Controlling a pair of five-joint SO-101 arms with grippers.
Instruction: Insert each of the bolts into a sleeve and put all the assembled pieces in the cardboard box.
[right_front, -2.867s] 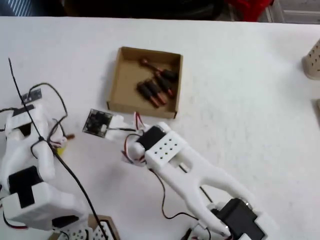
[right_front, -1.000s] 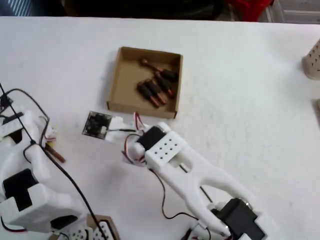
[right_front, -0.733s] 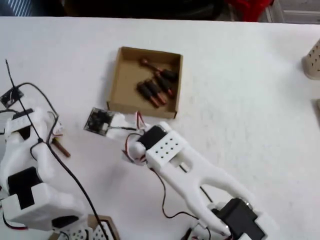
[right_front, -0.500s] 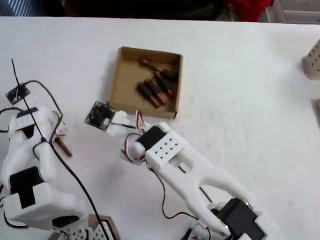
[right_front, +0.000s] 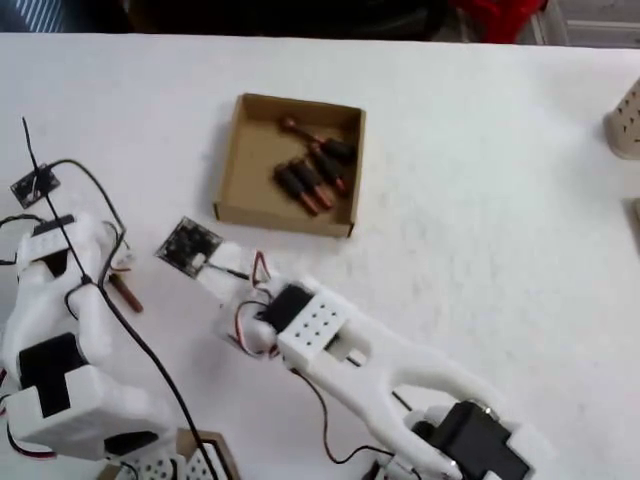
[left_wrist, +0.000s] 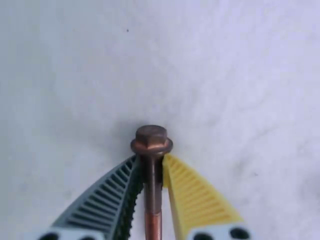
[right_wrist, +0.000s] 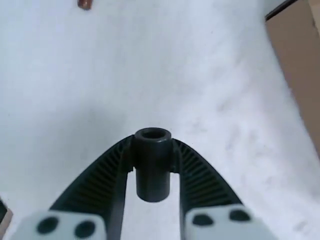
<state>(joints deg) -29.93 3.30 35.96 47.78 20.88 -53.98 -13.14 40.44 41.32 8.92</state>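
1. Copper-coloured hex-head metal bolt (left_wrist: 151, 142) sits pinched in the left gripper (left_wrist: 150, 161). The ribbed grey finger (left_wrist: 110, 197) presses one side of the shank and the ribbed yellow finger (left_wrist: 192, 195) presses the other.
2. The bolt's flanged head pokes out just past that gripper's fingertips, over the white table (right_front: 480, 200), and the shank runs back between the fingers toward the wrist.
3. A black cylindrical sleeve (right_wrist: 152, 167) is clamped in the right gripper (right_wrist: 152, 146) between two black ribbed fingers (right_wrist: 200, 182). Its open bore faces away from the wrist, and its rim is level with the fingertips.
4. The brown cardboard box (right_front: 228, 165) lies ahead of the right gripper and off to one side, near it but not touching. One wall shows at the edge of the right wrist view.
5. Several dark assembled pieces (right_front: 312, 165) lie together inside the box, on the side farther from the left gripper.
6. Seen from above, the bolt juts from the end of the left arm (right_front: 60, 330) toward the right arm (right_front: 370, 355), with bare table between the two grippers.
7. A small dark circuit board (right_front: 188, 245) sits at the right arm's front end, between the box and the bolt.
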